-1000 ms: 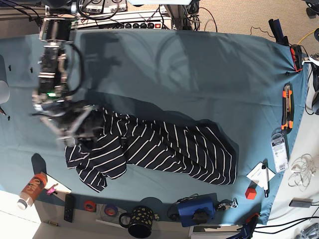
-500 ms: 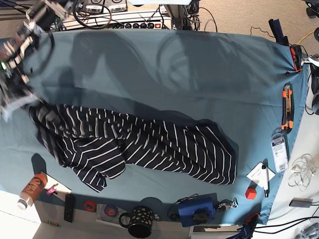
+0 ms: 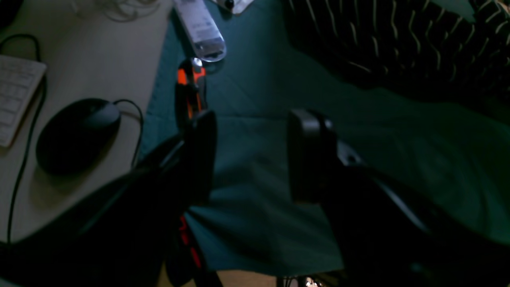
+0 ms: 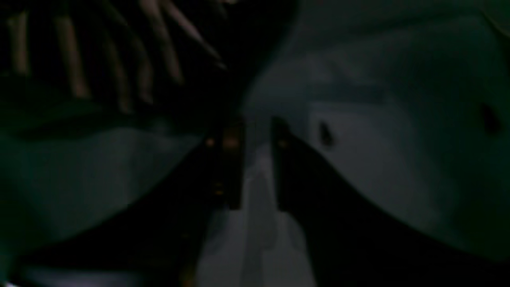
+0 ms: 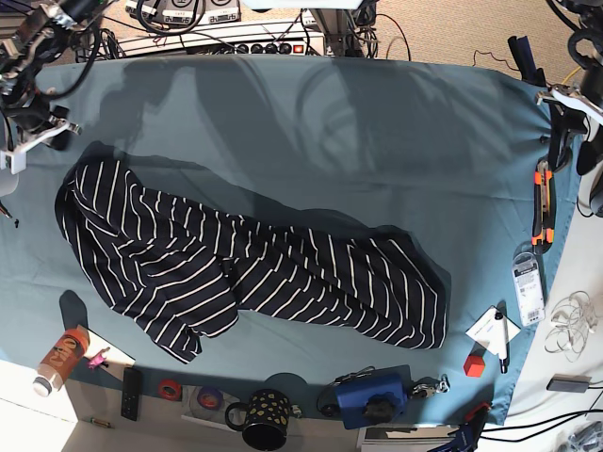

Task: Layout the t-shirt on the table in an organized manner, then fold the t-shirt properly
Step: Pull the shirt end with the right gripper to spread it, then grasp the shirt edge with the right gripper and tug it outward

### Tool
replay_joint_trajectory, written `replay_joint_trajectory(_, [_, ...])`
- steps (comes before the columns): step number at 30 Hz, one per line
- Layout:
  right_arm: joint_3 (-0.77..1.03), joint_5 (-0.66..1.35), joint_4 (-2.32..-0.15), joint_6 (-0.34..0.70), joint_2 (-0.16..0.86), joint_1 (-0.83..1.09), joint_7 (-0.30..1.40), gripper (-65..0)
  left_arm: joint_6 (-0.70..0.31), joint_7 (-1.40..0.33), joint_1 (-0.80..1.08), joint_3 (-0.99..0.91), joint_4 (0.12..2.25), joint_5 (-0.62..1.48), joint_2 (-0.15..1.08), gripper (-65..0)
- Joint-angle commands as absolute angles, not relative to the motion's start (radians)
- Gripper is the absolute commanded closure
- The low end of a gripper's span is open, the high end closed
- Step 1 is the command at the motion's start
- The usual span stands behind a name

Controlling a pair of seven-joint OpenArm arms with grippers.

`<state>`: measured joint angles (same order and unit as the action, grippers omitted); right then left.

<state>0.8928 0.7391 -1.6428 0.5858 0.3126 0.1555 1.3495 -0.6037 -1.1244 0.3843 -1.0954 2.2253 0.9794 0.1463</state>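
Left end effector (image 3: 251,155) agape above teal table (image 5: 377,141)

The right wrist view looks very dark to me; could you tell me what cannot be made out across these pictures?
- Right wrist view: dim, blurred; the right claw stands parted over the table, the t-shirt only vague stripes.
- Left wrist view: the left claw covers the orange cutter's lower part.
- Base view: t-shirt bunched; neckline and sleeves indistinguishable.
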Motion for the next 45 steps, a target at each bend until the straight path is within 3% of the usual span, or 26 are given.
replay_joint_trajectory(1, [0.897, 0.786, -1.66, 0.588, 0.33, 0.15, 1.332, -18.0, -0.604, -1.099, 0.385, -1.102, 2.239, 1.003, 0.155, -27.2])
replay_joint_trajectory(7, [0.871, 0.899, -1.66, 0.588, 0.282, 0.15, 1.261, -18.6, -0.604, -1.099, 0.385, -1.102, 2.239, 1.004, 0.155, -27.2])
replay_joint_trajectory(13, [0.871, 0.871, -1.657, 0.588, 0.219, 0.143, 1.05, -18.5, -0.604, -1.099, 0.385, -1.102, 2.239, 1.003, 0.155, -27.2])
replay_joint_trajectory(18, [0.85, 0.714, -1.656, 0.578, 0.24, 0.045, 1.041, -18.5, -0.604, -1.099, 0.385, -1.102, 2.239, 1.004, 0.155, -27.2])
replay_joint_trajectory(23, [0.652, 0.587, -1.605, 0.533, 0.319, -0.04, 1.041, -18.5, -0.604, -1.099, 0.385, -1.102, 2.239, 1.019, 0.155, -27.2])
replay_joint_trajectory(29, [0.389, 0.424, -1.522, 0.464, 0.392, -0.194, 0.908, -18.5, -0.604, -1.099, 0.385, -1.102, 2.239, 1.019, 0.155, -27.2])
replay_joint_trajectory(36, [0.128, 0.287, -1.234, 0.418, 0.393, -0.416, 0.863, -18.5, -0.604, -1.099, 0.385, -1.102, 2.239, 1.034, 0.155, -27.2])
replay_joint_trajectory(43, [0.005, 0.236, -1.002, 0.418, 0.379, -0.512, 0.911, -18.5, -0.604, -1.099, 0.385, -1.102, 2.239, 1.033, 0.155, -27.2])
replay_joint_trajectory(45, [0.001, 0.237, -1.002, 0.418, 0.376, -0.505, 0.949, -14.4, -0.604, -1.098, 0.385, -1.102, 2.239, 1.034, 0.155, -27.2])
